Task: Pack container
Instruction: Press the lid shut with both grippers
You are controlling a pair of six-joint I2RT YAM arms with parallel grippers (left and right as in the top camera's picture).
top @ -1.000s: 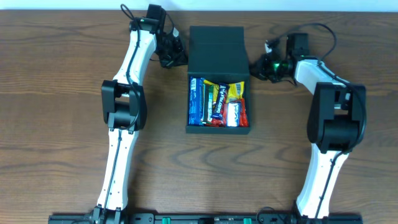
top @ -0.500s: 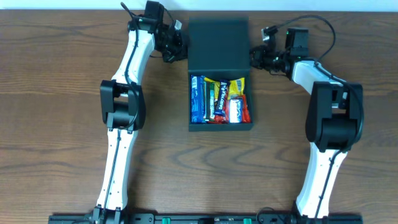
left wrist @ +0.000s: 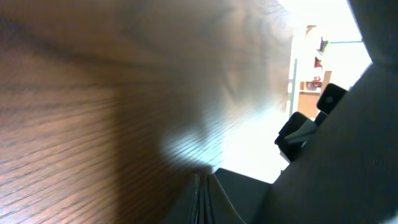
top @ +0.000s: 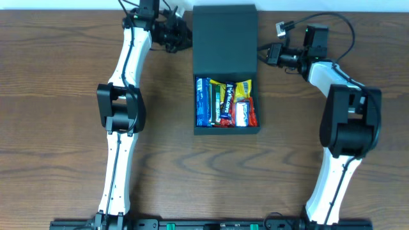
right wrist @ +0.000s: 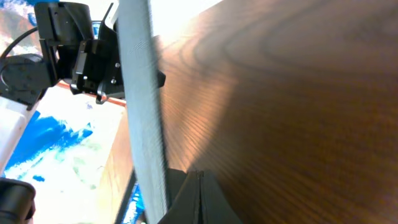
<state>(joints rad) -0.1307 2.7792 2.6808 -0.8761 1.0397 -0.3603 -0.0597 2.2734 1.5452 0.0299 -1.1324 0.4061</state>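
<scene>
Nearest us, the container [top: 227, 131] sits mid-counter [top: 64, 128], its tray full of snack packets [top: 223, 102]. Beyond the tray, its flap lid [top: 225, 38] lies open. Our left jaws and right jaws, both clenched on nothing, flank that lid, likely to fold it shut.

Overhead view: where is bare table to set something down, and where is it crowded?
Free: table between left arm and right arm, on the near side of the container; also outside each arm. Crowded: beside the lid, flanked by left fingers and right fingers.
</scene>
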